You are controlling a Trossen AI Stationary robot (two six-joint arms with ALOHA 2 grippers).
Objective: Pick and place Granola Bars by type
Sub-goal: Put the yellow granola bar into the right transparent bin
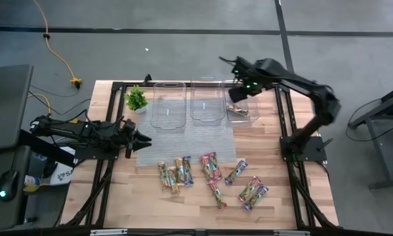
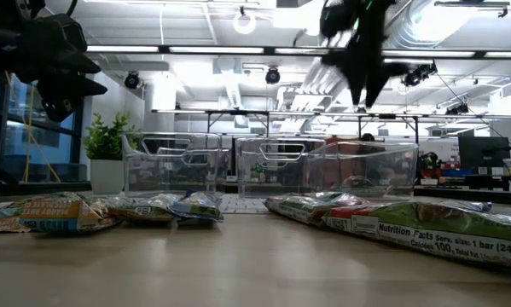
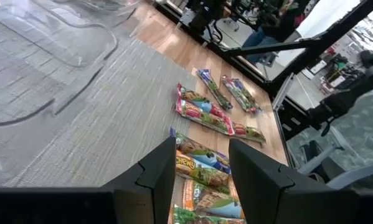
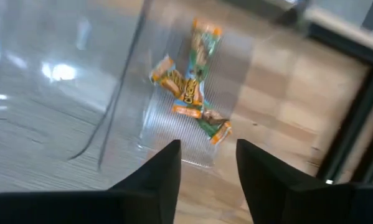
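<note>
Several granola bars lie loose on the near half of the table: green-tan ones, red-pink ones and blue-purple ones. Two orange-green bars lie crossed on the floor of the right clear tub. My right gripper hangs open above that tub, pointing steeply down, with nothing between its fingers. My left gripper waits open at the table's left, above the left edge of the grey mat, and points toward the loose bars.
Two more clear tubs stand in a row to the left of the right one, at the mat's far edge. A small green plant stands at the far left. Black frame rails run along the table's sides.
</note>
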